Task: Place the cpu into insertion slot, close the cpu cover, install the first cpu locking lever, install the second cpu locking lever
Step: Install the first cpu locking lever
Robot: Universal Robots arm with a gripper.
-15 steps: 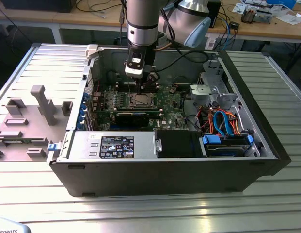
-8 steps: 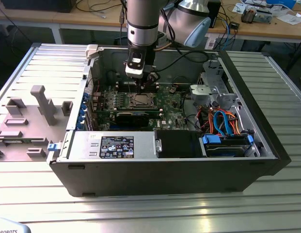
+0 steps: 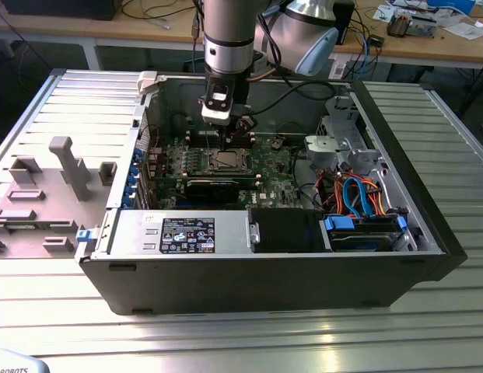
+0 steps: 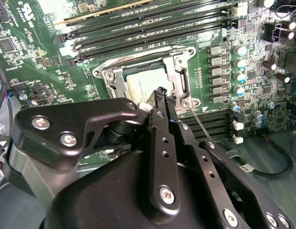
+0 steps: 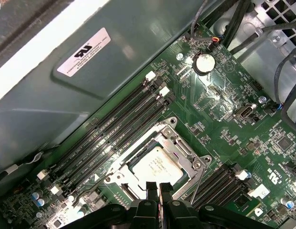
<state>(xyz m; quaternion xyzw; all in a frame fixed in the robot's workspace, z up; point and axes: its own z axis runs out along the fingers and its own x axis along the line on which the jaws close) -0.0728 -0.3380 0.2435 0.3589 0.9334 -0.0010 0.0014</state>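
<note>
**Chip seated, cover flat, fingers closed at the socket's edge**

Your arm reaches straight down into the open computer case [image 3: 264, 280], and the gripper [image 3: 232, 130] hangs low over the green motherboard [image 5: 224, 105]. In both wrist views the black fingers [image 5: 151, 190] are pressed together with only a hairline gap between the tips. Nothing shows between them.

The cpu [image 5: 155, 166] lies flat in the insertion slot [image 4: 140, 70], and its silver-grey top shows through the square window. The cpu cover [image 5: 182, 147] lies down around it, framing the chip on all sides. In the first wrist view your gripper [image 5: 158, 187] sits right at the rim of that frame, on the side away from the long black memory slots [image 5: 119, 124]. The second wrist view puts the gripper [image 4: 162, 94] just over the chip's near corner.

Beside the cover runs a thin wire locking lever [image 5: 197, 183], slanting past the fingers. From these angles you can't tell whether it is latched or loose.
</note>
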